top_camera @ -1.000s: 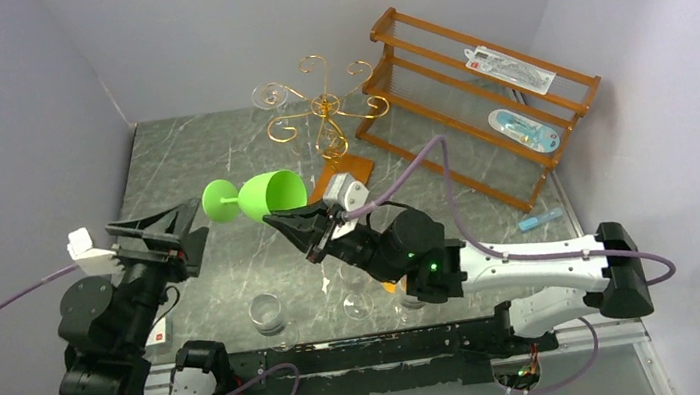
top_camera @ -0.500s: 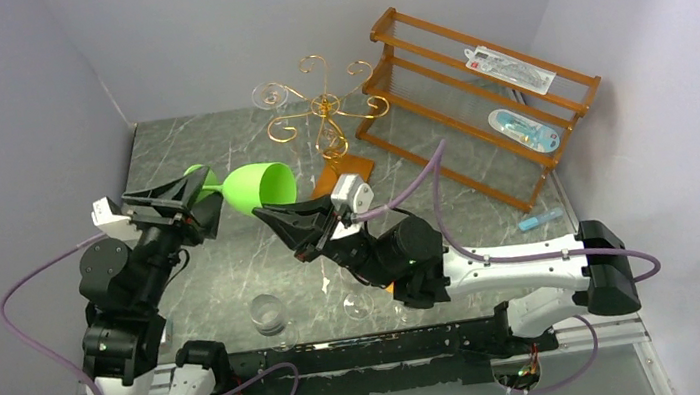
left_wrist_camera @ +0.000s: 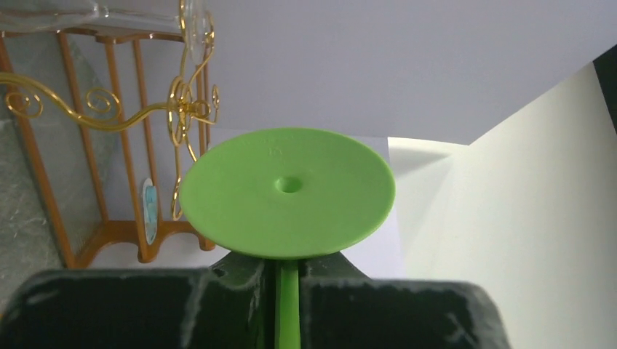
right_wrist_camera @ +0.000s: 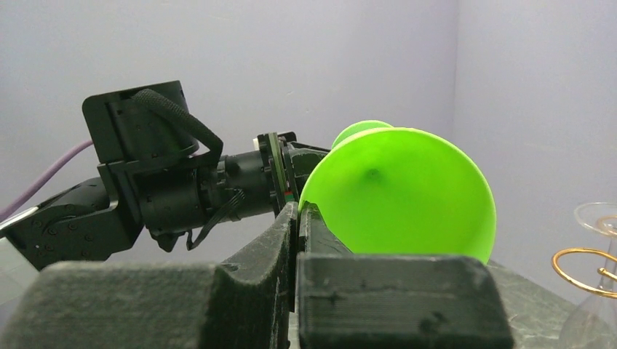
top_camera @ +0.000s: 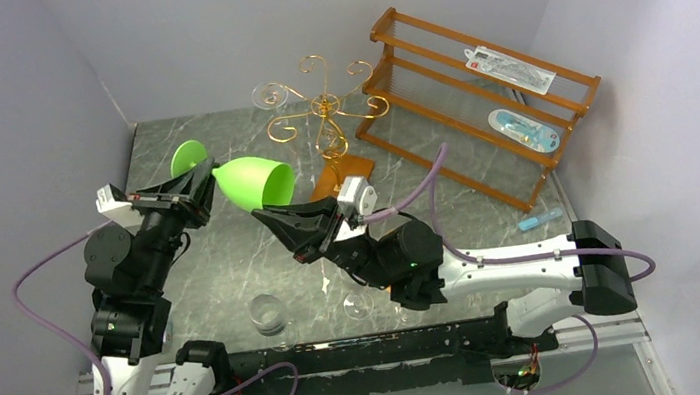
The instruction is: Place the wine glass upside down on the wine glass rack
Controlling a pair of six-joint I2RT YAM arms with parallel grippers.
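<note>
The green wine glass [top_camera: 258, 180] looks like moulded plastic — opaque, bright lime, with a broad flat foot [left_wrist_camera: 287, 193], a thin stem and a flared bowl. I judge it light and stiff, unlikely to shatter, but smooth enough to slip or twist in a pinch. The stem just under the foot seems the best hold, since that leaves the foot free to slide into a curled arm of the wine glass rack [top_camera: 320, 110].

The glass hangs in the air above the counter [top_camera: 233, 262], lying roughly on its side with the foot to the far left and the mouth to the right. It is left of the rack, nearer than it, and apart from it. Both arms have hold of it. The left gripper [top_camera: 203, 180] has its jaws closed on the stem, which runs up between them in the left wrist view. The right gripper [top_camera: 268, 218] has its jaws almost together, pinching the bowl's wall at the rim. A clear glass [top_camera: 268, 95] hangs on the rack's far-left arm.
</note>
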